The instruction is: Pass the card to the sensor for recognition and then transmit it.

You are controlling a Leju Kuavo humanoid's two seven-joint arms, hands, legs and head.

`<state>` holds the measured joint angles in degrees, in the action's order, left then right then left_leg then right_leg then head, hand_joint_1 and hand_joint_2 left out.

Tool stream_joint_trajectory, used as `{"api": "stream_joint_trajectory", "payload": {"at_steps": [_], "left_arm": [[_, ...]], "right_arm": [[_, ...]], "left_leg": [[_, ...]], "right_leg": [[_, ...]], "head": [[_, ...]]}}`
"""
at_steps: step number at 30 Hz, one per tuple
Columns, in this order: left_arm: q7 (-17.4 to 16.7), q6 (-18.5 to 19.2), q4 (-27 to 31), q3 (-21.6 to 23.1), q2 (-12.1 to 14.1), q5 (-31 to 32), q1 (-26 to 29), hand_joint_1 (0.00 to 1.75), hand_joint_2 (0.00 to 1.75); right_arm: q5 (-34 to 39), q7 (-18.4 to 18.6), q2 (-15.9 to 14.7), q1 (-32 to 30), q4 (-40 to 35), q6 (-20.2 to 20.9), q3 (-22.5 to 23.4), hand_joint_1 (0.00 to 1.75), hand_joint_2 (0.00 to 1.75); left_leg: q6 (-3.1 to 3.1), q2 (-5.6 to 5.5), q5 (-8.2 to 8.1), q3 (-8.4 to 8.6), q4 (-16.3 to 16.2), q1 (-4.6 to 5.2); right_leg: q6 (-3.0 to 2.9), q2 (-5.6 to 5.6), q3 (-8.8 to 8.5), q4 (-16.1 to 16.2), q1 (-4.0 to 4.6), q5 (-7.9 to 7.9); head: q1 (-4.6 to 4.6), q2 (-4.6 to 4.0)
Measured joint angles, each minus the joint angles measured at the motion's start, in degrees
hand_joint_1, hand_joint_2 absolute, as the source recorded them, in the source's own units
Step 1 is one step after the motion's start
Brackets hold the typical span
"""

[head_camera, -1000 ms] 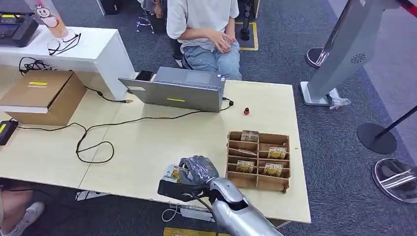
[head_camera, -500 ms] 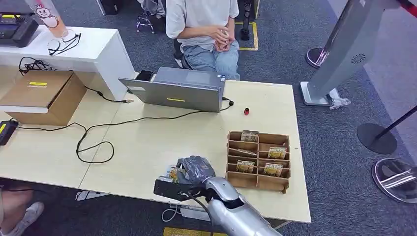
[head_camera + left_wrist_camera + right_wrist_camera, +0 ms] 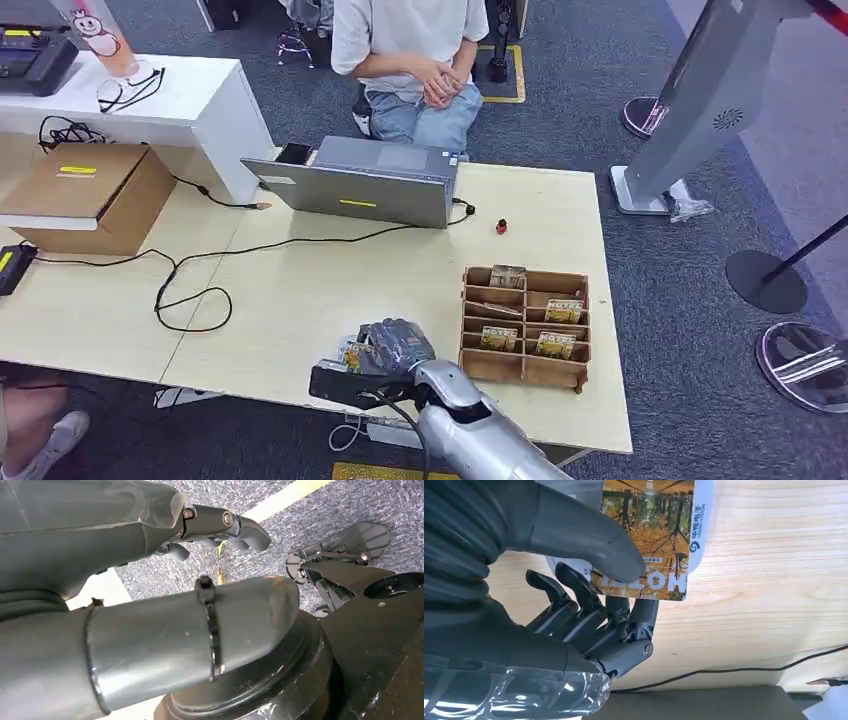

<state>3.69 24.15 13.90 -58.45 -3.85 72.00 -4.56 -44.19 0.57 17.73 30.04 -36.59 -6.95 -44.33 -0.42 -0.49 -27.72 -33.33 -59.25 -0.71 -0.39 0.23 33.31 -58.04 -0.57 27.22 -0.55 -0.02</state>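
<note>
My right hand (image 3: 398,346) hovers near the table's front edge, left of the wooden card rack. It pinches a card (image 3: 356,355) with an autumn-forest picture between the thumb (image 3: 589,535) and the darker fingers below it. In the right wrist view the card (image 3: 651,535) lies flat over a white card reader (image 3: 702,510) with blue print, which rests on the wooden table top (image 3: 774,580). Whether the card touches the reader is unclear. My left hand (image 3: 125,530) hangs over grey carpet, fingers (image 3: 235,525) loosely apart, holding nothing.
A wooden card rack (image 3: 525,326) holding several cards stands right of my hand. An open laptop (image 3: 365,182) is at the table's far edge, with a seated person (image 3: 410,50) behind it. A black cable (image 3: 190,290) loops at the left, near a cardboard box (image 3: 90,195).
My right hand with the card has shifted slightly left and toward the table's front edge. The seated person has moved a little.
</note>
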Motion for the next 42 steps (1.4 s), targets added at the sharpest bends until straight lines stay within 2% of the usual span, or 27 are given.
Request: {"api": "stream_joint_trajectory", "payload": {"at_steps": [5,8,16,23,28,31,38,42], "left_arm": [[0.00,0.00,0.00,0.00,0.00,-0.09,0.01,0.00,0.00],[-0.04,0.04,0.00,0.00,-0.02,-0.20,0.01,0.00,0.00],[-0.50,0.63,0.00,0.35,0.11,-0.07,-0.13,0.00,0.00],[-0.50,0.63,0.00,1.18,0.31,-0.02,-0.55,0.00,0.00],[-0.48,0.55,0.00,1.46,0.31,-0.07,-0.65,0.00,0.00],[-0.33,0.29,0.00,1.60,0.28,-0.37,-0.63,0.00,0.00],[-0.07,-0.35,0.00,1.68,0.26,-1.97,-0.43,0.00,0.00],[-0.04,-0.44,0.00,1.75,0.24,-2.23,-0.30,0.00,0.00]], "right_arm": [[0.04,0.04,0.35,0.39,0.70,0.02,0.00,1.75,1.75],[2.52,-0.26,0.63,0.72,1.20,1.73,0.02,1.75,1.75],[17.29,-5.42,0.66,0.92,1.29,15.07,4.31,1.75,1.75],[19.04,-5.88,0.66,0.95,0.59,17.47,6.71,1.75,1.75],[23.21,-6.84,0.61,1.01,0.44,20.87,7.74,1.75,1.75],[24.10,-7.17,0.59,1.08,0.44,20.62,7.89,1.75,1.75],[25.53,-6.16,0.48,1.30,-1.07,13.02,7.89,1.75,1.75],[24.94,-5.75,0.41,1.33,-1.82,10.82,7.89,1.75,1.75]], "left_leg": [[0.00,0.00,0.00,0.00,0.00,0.00],[-0.02,0.00,0.01,0.00,0.00,0.00],[-0.02,0.00,0.02,0.01,0.00,0.00],[-0.03,0.00,0.02,0.01,0.00,-0.01],[-0.03,0.01,0.02,0.01,0.00,-0.01],[-0.03,0.01,0.02,0.01,0.00,-0.01],[-0.03,0.01,0.02,0.01,0.00,-0.01],[-0.03,0.01,0.02,0.01,0.00,-0.01]], "right_leg": [[0.00,0.00,0.00,0.00,0.00,0.00],[-0.02,0.00,0.00,0.00,0.00,-0.01],[-0.02,0.00,0.00,0.00,0.00,-0.02],[-0.03,0.00,0.00,0.00,0.00,-0.02],[-0.03,0.01,0.00,0.00,0.00,-0.02],[-0.03,0.01,0.00,0.00,0.00,-0.02],[-0.03,0.01,0.00,0.00,0.00,-0.02],[-0.03,0.01,0.00,0.00,0.00,-0.02]], "head": [[0.00,0.00],[0.00,0.00],[0.00,0.00],[0.00,0.00],[0.00,0.00],[0.00,0.00],[0.00,0.00],[0.00,0.00]]}}
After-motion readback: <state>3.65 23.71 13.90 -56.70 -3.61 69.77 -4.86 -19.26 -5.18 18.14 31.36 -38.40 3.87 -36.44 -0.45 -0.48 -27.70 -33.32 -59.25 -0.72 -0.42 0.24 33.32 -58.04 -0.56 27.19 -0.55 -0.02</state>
